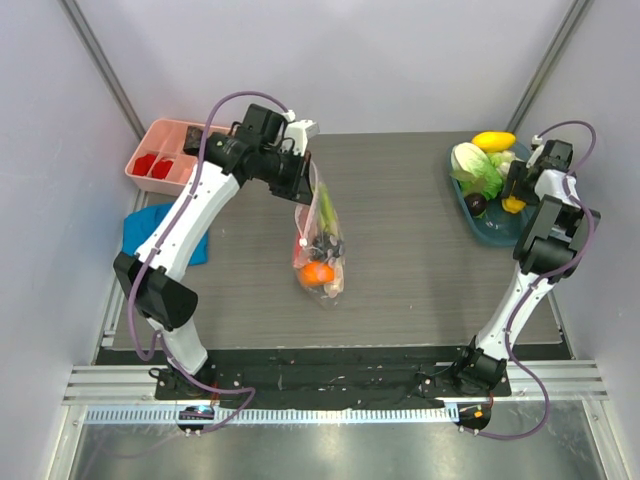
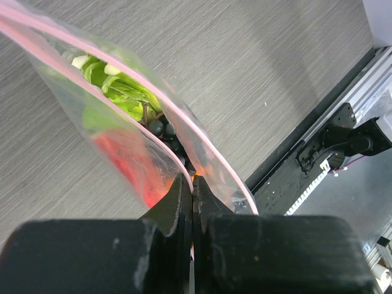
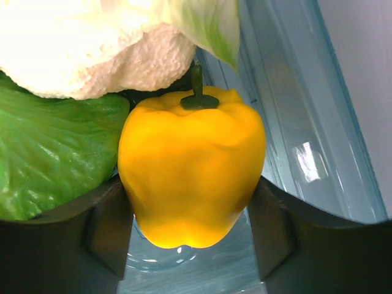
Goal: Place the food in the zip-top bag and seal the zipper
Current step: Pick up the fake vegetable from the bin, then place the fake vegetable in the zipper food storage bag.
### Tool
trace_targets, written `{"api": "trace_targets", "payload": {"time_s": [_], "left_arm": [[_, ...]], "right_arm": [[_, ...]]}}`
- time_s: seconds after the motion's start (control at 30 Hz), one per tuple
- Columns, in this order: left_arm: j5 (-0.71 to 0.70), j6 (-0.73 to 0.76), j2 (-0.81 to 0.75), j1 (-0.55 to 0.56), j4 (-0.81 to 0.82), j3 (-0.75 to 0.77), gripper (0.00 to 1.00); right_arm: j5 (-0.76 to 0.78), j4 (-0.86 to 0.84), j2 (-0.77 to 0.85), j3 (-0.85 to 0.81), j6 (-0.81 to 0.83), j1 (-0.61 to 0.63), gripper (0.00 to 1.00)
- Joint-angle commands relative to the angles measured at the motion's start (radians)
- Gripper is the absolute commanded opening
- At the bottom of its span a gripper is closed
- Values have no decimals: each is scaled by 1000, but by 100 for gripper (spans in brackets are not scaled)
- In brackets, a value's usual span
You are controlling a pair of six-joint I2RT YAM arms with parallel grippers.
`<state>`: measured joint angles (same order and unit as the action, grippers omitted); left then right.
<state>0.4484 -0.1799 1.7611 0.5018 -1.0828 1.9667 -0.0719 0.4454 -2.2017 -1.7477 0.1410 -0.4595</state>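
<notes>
Both jaws of the right end effector point(image 3: 190, 205) flank the yellow toy pepper point(image 3: 184, 147) in the blue tray point(image 3: 294, 110), grip unconfirmed; close squarely mid-body while the left end effector point(image 2: 192, 184), pinched shut, holds the pale pink zipper strip point(image 2: 184, 119) of the clear crinkly bag point(image 2: 122, 147)

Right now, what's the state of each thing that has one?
zip-top bag: held up by its mouth, with leek, grapes and orange inside.
zipper: unsealed, its two strips apart.
left pincer: shut on the bag's mouth edge.
right pincer: fingers either side of the yellow bell pepper; can't tell if it's clamped.
yellow bell pepper: in the blue tray.
</notes>
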Motion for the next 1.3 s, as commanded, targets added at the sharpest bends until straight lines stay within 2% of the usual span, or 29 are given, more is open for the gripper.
{"api": "trace_targets", "payload": {"time_s": [0.0,0.13,0.27,0.53,0.7,0.93,1.03,1.17,1.27], "left_arm": [[33,-12,-8,-3,9,58,0],[41,-12,-17,-2,9,67,0],[33,-6,-25,-2,3,67,0],[41,2,0,0,-17,126,0],[59,5,20,17,-29,214,0],[70,-6,37,40,-35,218,0],[76,-21,43,46,-28,210,0],[72,-36,55,47,-23,215,0],[67,-52,57,47,-16,205,0]], "right_arm": [[-35,-28,69,40,3,-10,55],[-46,-27,132,77,6,-27,36],[-86,6,224,100,2,-44,27],[-294,162,395,62,-37,-45,16],[-521,219,490,-19,-118,-15,15],[-710,190,620,-91,-256,116,13],[-756,68,684,-81,-384,209,13],[-753,-40,759,-14,-474,401,13],[-677,-99,798,40,-526,522,14]]}}
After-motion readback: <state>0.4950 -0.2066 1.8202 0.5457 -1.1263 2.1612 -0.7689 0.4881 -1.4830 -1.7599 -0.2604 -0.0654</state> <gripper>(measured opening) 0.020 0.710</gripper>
